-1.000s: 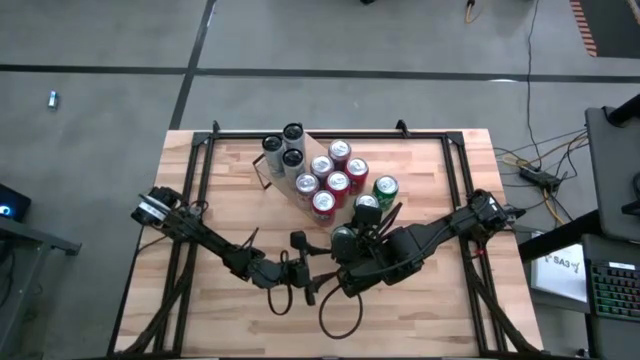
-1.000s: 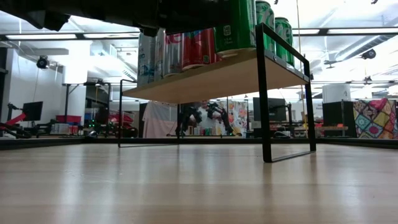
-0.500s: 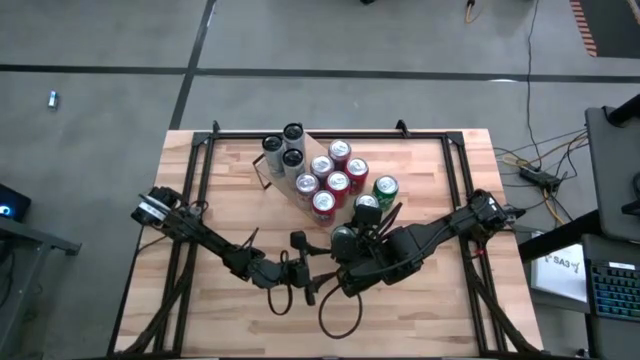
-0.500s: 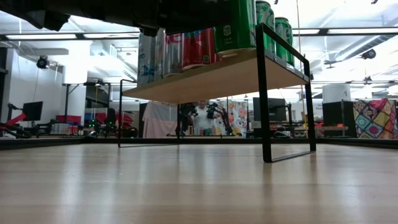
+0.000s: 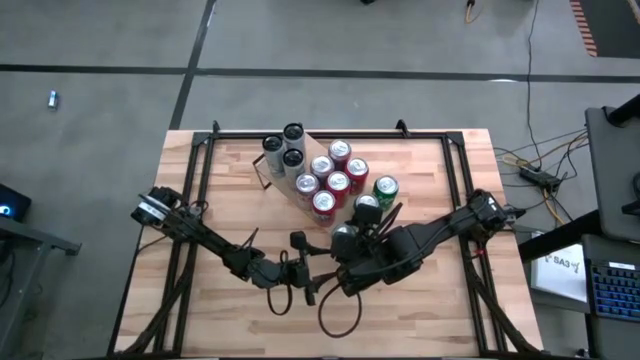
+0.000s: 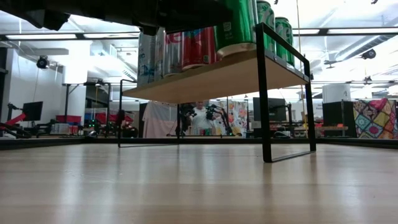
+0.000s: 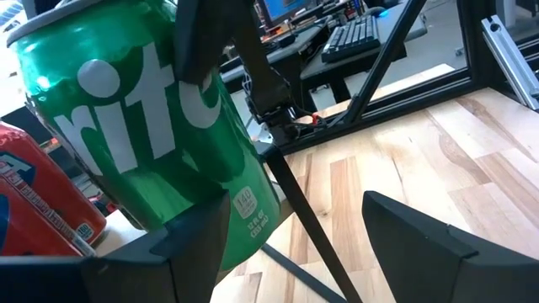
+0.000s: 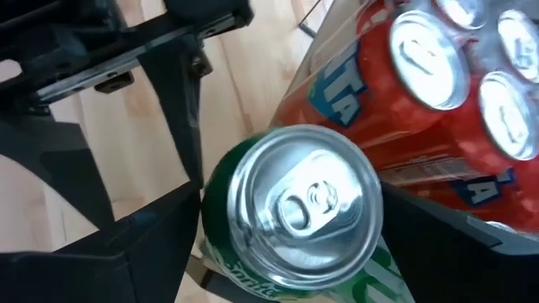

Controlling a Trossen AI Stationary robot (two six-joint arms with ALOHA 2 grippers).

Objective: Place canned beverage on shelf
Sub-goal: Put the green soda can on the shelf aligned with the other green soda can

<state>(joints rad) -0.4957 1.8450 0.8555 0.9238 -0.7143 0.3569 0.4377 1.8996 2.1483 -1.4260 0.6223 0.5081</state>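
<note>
The green can [image 8: 290,215] stands upright on the near corner of the shelf [image 6: 205,78], just beside the red cans [image 8: 413,101] already lined up there, its long axis vertical. The right end effector [image 8: 286,244] straddles it from above, 1 finger on each side of the body, fingers spread and, as far as the wrist view shows, no longer pinching it. So the can lies directly between and below those fingers; a clean exit would probably be straight up along the can's axis. The left end effector [image 7: 286,244] hovers just beside the same can on the surface side, fingers parted and empty.
</note>
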